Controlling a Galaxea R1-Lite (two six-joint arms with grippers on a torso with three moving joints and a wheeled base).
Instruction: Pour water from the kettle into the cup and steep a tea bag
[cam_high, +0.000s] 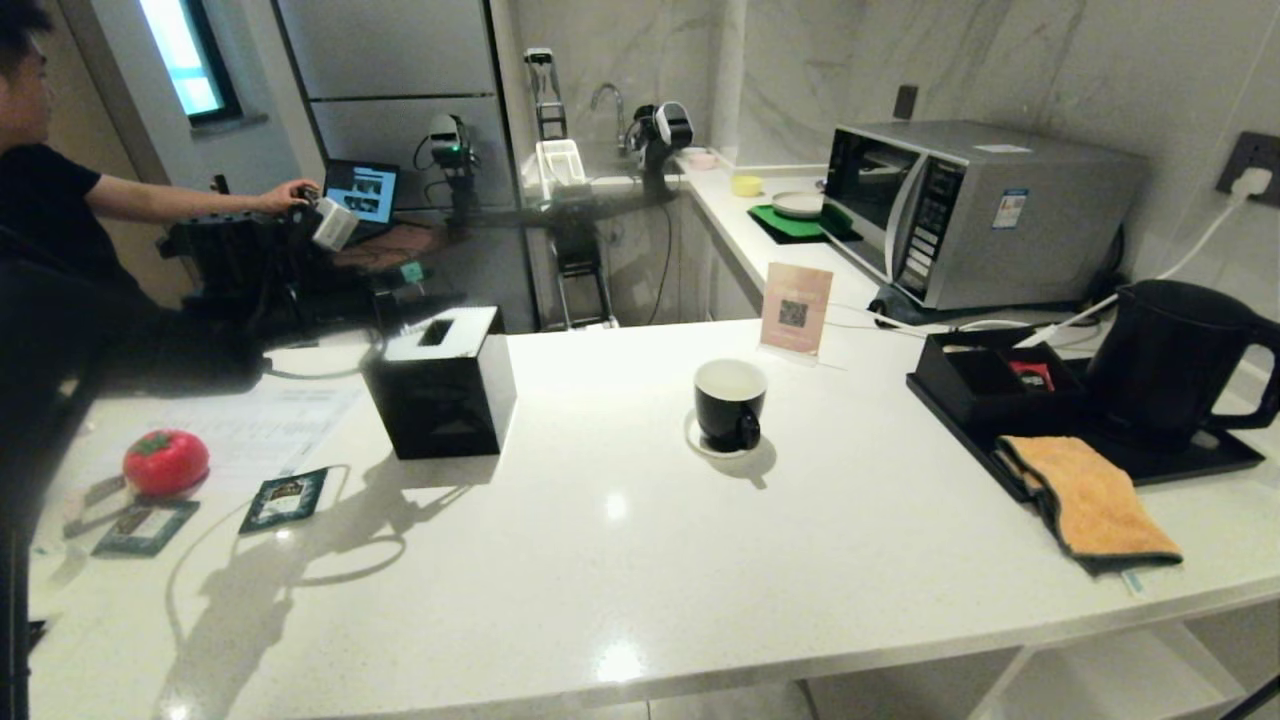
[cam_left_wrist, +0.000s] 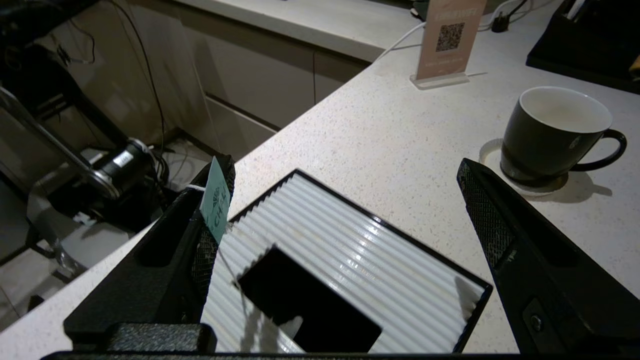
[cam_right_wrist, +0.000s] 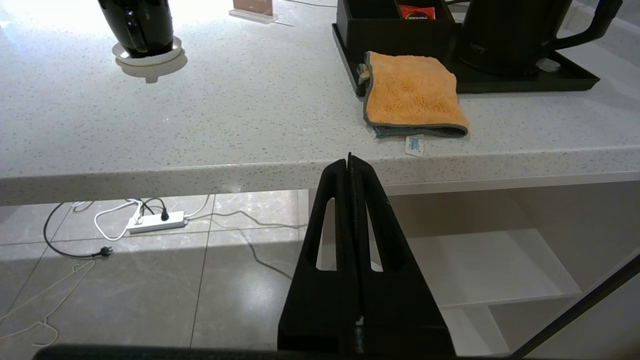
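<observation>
Fingers of the left gripper (cam_left_wrist: 345, 200) stood spread wide above the ribbed white top of the black tissue box (cam_left_wrist: 350, 270), gripping nothing, though a small teal tea-bag tag (cam_left_wrist: 216, 200) on a thin string clung to the inner face of one finger. The left arm showed in the head view.

Near the worktop's left edge lay a red tomato-shaped object (cam_high: 166, 461), with two dark tea-bag sachets (cam_high: 284, 498) just beside it toward the front and a printed sheet of paper (cam_high: 250, 430) behind them. Beyond the worktop's far left corner, a seated person in a black shirt (cam_high: 50, 210) reached toward equipment by a laptop (cam_high: 362, 191).

Toward the middle of the worktop stood the cup (cam_high: 730, 403) on its small white saucer (cam_high: 700, 445), upright, its handle facing the front edge and its white inside showing no tea bag. A pink QR-code sign (cam_high: 796, 309) stood just behind it, nearer the back edge.

At the worktop's right end a black tray (cam_high: 1210, 455) carried the kettle (cam_high: 1165, 362), upright with its handle toward the right edge, and a black caddy (cam_high: 985, 385) holding a red sachet. An orange cloth (cam_high: 1090, 500) draped over the tray's front edge onto the worktop. A silver microwave (cam_high: 975, 210) sat behind, along the wall.

Above the worktop's front edge, the right gripper (cam_right_wrist: 350, 162) hung with its fingers pressed flat together, empty, well apart from the kettle.
</observation>
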